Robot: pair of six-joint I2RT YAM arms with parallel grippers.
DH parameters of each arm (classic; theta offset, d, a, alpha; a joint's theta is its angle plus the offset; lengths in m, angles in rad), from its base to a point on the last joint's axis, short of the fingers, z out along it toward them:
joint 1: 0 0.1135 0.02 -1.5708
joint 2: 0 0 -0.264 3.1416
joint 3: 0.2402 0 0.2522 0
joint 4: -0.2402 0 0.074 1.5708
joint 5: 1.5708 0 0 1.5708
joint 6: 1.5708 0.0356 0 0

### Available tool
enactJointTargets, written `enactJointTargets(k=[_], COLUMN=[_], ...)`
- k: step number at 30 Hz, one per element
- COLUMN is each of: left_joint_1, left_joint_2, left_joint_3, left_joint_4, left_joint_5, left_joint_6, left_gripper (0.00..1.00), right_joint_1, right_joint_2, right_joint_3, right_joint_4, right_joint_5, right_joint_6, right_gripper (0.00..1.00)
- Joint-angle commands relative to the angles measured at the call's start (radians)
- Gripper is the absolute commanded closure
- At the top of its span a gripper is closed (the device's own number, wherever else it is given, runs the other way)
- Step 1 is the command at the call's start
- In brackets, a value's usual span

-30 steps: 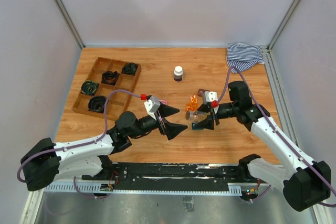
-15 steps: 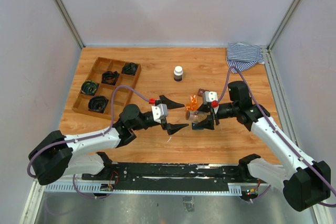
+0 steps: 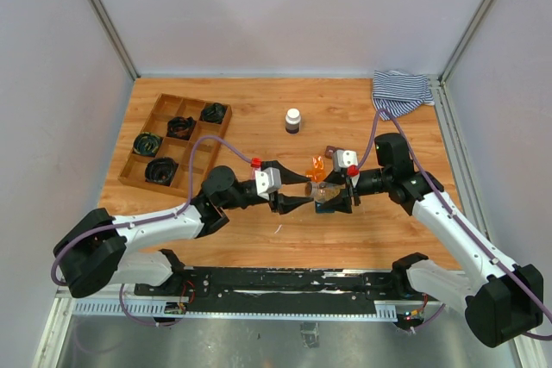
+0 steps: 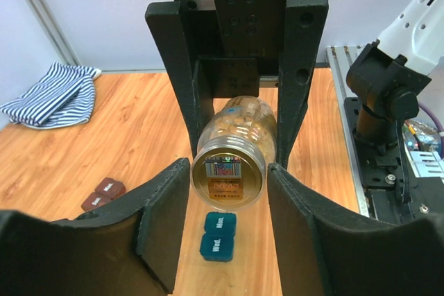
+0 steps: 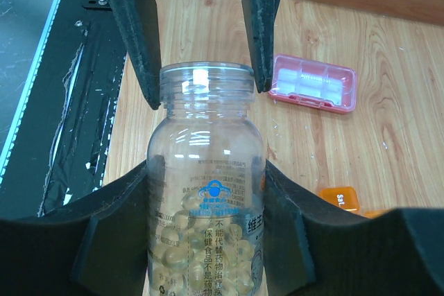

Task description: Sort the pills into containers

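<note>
My right gripper [image 3: 333, 196] is shut on a clear pill bottle [image 5: 205, 206], which it holds level above the table, and yellowish pills show through the wall. The bottle's lid end [image 4: 229, 171] faces my left gripper [image 4: 228, 172]. Its fingers [image 5: 149, 53] press on both sides of the lid. Under the bottle lies a teal container [image 4: 218, 236] marked Mon. and Wed. A brown container [image 4: 104, 192] lies to the side. A pink container [image 5: 314, 84] and an orange one [image 5: 340, 197] rest on the wood beyond.
A wooden compartment tray [image 3: 140, 139] with black coils stands at the back left. A small dark bottle with a white cap [image 3: 293, 120] stands at mid-back. A striped cloth [image 3: 401, 92] lies in the back right corner.
My left gripper has swung right to the bottle's lid end, and its wide-open jaws have closed in on the lid. The right gripper and the bottle have stayed put.
</note>
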State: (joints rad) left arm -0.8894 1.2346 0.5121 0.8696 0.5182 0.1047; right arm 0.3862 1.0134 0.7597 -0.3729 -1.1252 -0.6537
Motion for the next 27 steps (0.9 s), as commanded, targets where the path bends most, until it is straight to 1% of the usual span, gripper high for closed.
enactJointTargets(k=[1,4,6,7,8,11,15,17,21,24,27], left_joint_1=[0.007,0.007,0.007,0.007,0.007,0.007,-0.004,-0.033,-0.095,-0.11,-0.12], left_joint_2=[0.002,-0.004,-0.008,-0.011,-0.014,-0.022,-0.02,-0.028,-0.057,-0.082,-0.097], left_joint_3=[0.031,0.029,0.03,0.029,0.029,0.025,0.034,0.039,0.042,0.051,0.076], left_joint_4=[0.026,0.028,0.033,0.036,0.042,0.048,0.029,-0.019,-0.109,-0.182,-0.263], left_joint_5=[0.01,0.011,0.006,-0.001,-0.017,-0.082,-0.131,-0.208,-0.399,-0.509,-0.59], left_joint_6=[-0.012,-0.044,-0.084,-0.114,-0.152,-0.329,-0.527,-0.594,-0.653,-0.72,-0.789], left_gripper=[0.47,0.55,0.62,0.64,0.64,0.64,0.79,0.81,0.85,0.91,0.92], right_joint_1=[-0.001,-0.001,-0.001,-0.001,-0.001,-0.001,-0.001,-0.001,-0.001,-0.001,-0.001], right_joint_2=[-0.017,-0.015,-0.017,-0.017,-0.017,-0.018,-0.015,-0.016,-0.015,-0.013,-0.013], right_joint_3=[0.008,0.009,0.008,0.009,0.01,0.009,0.01,0.009,0.009,0.008,0.009], right_joint_4=[-0.007,-0.008,-0.007,-0.007,-0.007,-0.007,-0.008,-0.008,-0.007,-0.008,-0.007], right_joint_5=[-0.024,-0.024,-0.024,-0.024,-0.023,-0.022,-0.023,-0.023,-0.022,-0.022,-0.022], right_joint_6=[-0.01,-0.009,-0.01,-0.009,-0.01,-0.008,-0.009,-0.009,-0.008,-0.008,-0.009], right_gripper=[0.99,1.0,0.99,0.99,0.99,0.99,0.99,0.99,0.99,1.0,0.99])
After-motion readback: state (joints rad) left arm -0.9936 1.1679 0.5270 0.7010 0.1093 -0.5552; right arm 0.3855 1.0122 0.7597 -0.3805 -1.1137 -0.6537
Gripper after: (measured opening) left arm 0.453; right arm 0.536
